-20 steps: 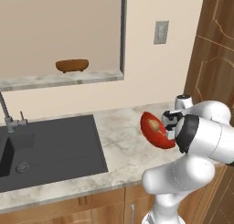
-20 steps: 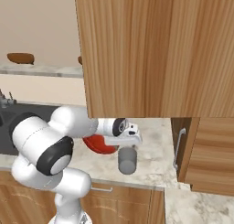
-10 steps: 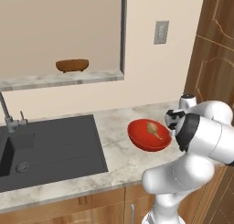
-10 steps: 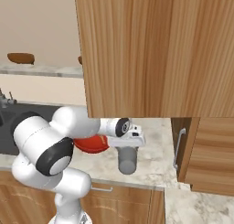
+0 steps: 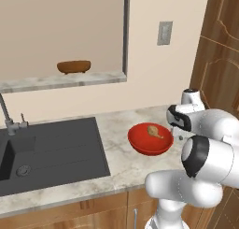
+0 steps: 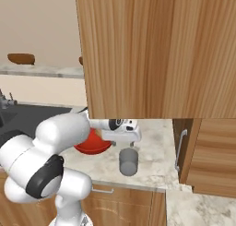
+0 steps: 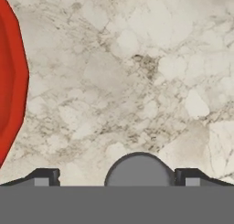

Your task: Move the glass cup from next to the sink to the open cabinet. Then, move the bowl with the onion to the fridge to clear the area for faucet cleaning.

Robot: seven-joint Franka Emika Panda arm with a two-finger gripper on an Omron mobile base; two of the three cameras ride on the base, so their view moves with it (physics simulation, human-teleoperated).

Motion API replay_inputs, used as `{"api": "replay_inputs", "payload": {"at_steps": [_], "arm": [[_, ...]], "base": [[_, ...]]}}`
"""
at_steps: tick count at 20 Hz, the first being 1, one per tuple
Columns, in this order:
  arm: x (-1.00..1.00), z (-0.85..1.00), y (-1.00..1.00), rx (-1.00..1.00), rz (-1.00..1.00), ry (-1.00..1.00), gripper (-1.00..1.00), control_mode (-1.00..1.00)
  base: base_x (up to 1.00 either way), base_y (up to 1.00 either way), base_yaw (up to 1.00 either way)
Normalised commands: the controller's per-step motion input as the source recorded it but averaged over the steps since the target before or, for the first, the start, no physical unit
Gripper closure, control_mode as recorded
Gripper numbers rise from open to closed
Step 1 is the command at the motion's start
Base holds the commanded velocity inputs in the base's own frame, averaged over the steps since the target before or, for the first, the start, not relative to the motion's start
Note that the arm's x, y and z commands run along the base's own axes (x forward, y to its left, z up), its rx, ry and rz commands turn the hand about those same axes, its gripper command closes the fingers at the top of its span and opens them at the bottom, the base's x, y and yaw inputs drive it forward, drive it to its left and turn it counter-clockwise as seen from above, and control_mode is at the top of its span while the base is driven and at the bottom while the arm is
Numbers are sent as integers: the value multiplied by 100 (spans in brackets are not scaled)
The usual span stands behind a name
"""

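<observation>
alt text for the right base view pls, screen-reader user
The white arm's gripper hangs open right above a grey glass cup on the marble counter, with the red bowl just behind; a large wood cabinet door dominates the upper frame.

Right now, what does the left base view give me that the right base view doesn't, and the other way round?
Left base view: the onion lying in the red bowl, and the wall outlet.
Right base view: the glass cup upright on the counter beside the red bowl, the wood cabinet front overhead, and a door handle.
Both: the red bowl, the sink, the counter, the brown chair back behind the ledge.
</observation>
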Motion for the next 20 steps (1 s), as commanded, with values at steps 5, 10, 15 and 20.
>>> {"api": "replay_inputs", "payload": {"at_steps": [5, 10, 15, 20], "arm": [[-45, -11, -3, 0, -5, -3, -100, -100], [7, -1, 0, -1, 0, -7, -100, -100], [19, 32, 5, 0, -1, -3, -100, -100], [0, 60, 9, 0, -1, 1, -100, -100]], "base": [[0, 0, 0], [0, 0, 0], [0, 0, 0], [0, 0, 0]]}}
